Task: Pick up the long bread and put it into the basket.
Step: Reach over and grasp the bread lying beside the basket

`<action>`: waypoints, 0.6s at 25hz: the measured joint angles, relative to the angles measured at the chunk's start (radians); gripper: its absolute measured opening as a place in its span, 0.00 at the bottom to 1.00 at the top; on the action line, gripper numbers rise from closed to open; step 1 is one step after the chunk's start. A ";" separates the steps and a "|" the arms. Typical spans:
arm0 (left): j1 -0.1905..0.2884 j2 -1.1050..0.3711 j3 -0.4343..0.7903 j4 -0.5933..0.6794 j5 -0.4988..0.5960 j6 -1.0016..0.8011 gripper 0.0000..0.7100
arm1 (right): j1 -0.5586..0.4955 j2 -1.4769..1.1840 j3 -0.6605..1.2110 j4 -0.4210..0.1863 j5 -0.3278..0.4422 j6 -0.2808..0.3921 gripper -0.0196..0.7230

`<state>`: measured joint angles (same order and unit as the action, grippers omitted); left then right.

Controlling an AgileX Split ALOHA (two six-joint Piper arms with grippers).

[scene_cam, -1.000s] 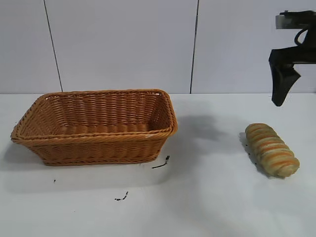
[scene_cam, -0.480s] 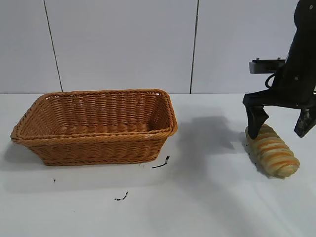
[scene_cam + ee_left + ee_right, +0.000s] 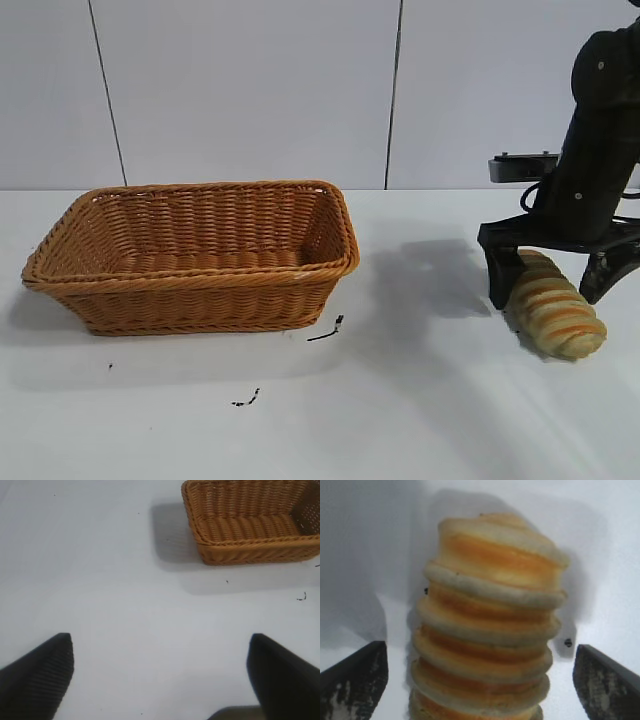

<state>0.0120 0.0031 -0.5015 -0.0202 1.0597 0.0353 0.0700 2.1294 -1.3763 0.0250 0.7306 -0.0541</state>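
The long bread (image 3: 553, 309), a ridged golden-tan loaf with orange stripes, lies on the white table at the right. It fills the right wrist view (image 3: 490, 625). My right gripper (image 3: 548, 292) is open and straddles the loaf's far end, one finger on each side, with a gap to the bread on both sides. The wicker basket (image 3: 120, 283) stands at the left and holds nothing I can see; it also shows in the left wrist view (image 3: 215, 550). My left gripper (image 3: 160, 675) is open over bare table, out of the exterior view.
Small black specks (image 3: 327, 331) lie on the table in front of the basket's right corner. A white panelled wall stands behind the table.
My right gripper has come down from high at the right and moved left, and now straddles the loaf's far end. The bread and the basket have not moved.
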 joint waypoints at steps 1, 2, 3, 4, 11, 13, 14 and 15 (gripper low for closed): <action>0.000 0.000 0.000 0.000 0.000 0.000 0.98 | 0.000 0.000 0.000 -0.002 0.004 0.000 0.87; 0.000 0.000 0.000 0.000 0.000 0.000 0.98 | 0.000 0.000 0.000 -0.002 0.011 0.000 0.79; 0.000 0.000 0.000 0.000 0.000 0.000 0.98 | 0.000 0.000 0.000 -0.003 0.017 0.000 0.68; 0.000 0.000 0.000 0.000 0.000 0.000 0.98 | 0.000 0.000 0.000 -0.002 0.023 0.000 0.57; 0.000 0.000 0.000 0.000 0.000 0.000 0.98 | 0.000 -0.005 0.000 -0.006 0.024 0.000 0.23; 0.000 0.000 0.000 0.000 0.000 0.000 0.98 | 0.000 -0.018 0.000 -0.012 0.028 0.000 0.23; 0.000 0.000 0.000 0.000 0.000 0.000 0.98 | 0.000 -0.031 -0.005 -0.013 0.038 0.000 0.22; 0.000 0.000 0.000 0.000 0.000 0.000 0.98 | 0.000 -0.042 -0.016 -0.016 0.057 0.000 0.22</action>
<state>0.0120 0.0031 -0.5015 -0.0202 1.0597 0.0353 0.0700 2.0873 -1.3919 0.0088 0.7871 -0.0541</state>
